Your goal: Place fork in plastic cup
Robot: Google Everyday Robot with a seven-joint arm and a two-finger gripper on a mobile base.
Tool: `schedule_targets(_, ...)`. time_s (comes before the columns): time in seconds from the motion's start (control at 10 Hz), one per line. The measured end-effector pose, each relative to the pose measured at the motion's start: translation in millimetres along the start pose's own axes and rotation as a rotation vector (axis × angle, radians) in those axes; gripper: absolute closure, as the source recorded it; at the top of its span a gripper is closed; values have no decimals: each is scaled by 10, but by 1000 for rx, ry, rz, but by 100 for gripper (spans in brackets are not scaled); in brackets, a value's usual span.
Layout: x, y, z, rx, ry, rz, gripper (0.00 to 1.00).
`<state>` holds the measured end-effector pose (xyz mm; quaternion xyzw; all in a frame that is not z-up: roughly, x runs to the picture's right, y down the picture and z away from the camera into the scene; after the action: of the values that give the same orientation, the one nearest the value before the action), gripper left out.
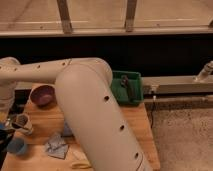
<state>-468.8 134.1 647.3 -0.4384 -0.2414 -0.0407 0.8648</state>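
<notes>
Lab-like test space (gripper (6,131) far left): wooden table (142,130), window rail (107,31).

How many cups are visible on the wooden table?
2: a white cup near the left edge, and the blue plastic cup just below it. The arm may hide others. The claw is off-frame left.
</notes>
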Motion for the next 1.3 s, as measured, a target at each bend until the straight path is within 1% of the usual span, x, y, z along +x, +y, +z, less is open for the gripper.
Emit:
schedule_targets(0.3,23,-13,-1,-1,0,5,100)
schedule_targets(0.4,30,17,36,-7,3,7,100)
schedule_targets(0.5,25,100,82,-8,3,11,100)
schedule_targets(0.8,24,205,95,-2,-4,19,100)
schedule_targets(1.0,-26,285,114,2,-15,16,100)
schedule_targets(1.3,-160,407,241,-13,-32,-5,100)
